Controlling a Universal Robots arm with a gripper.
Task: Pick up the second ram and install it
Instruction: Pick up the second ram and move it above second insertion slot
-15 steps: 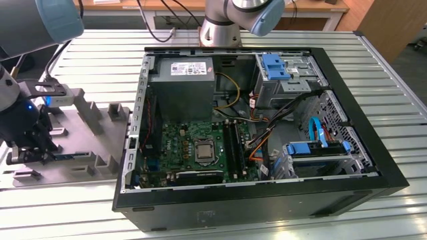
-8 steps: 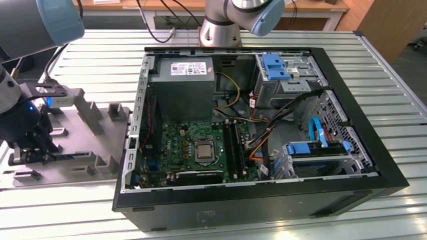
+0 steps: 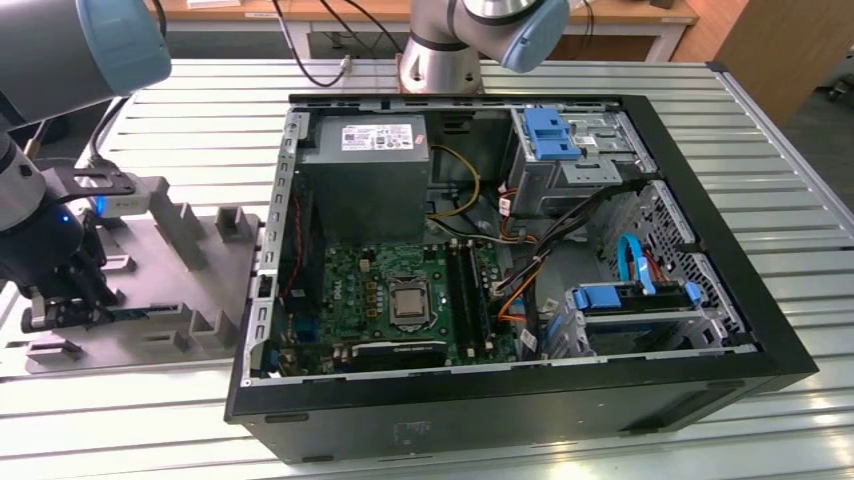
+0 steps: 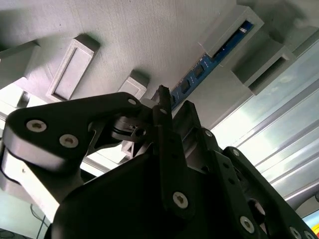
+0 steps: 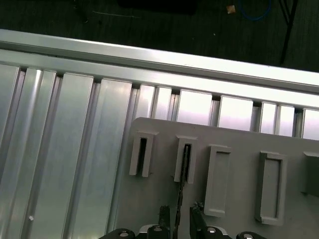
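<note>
One end effector (image 5: 179,211) parted astride one second ram (image 4: 202,66), one grey fixture (image 5: 239,144)

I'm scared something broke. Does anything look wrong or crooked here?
Nothing stands out. The ram stick sits in the slots of the grey fixture, the pincer straddles it, and nothing looks spilled or broken.

Table (image 3: 767,150): silvery metal top, long parallel ribs and grooves running across exterior view, left to right

Two things directly on it:
- grey fixture block (image 3: 174,290), toward exterior view's left; flat plate with upright posts (posts hollow and rectangular in first wrist view); plate edge rests across ribs
- black computer case (image 3: 534,405), lying on its side, middle to exterior view's right, just beside block; open side faces up

Bare ribs visible around both
</note>
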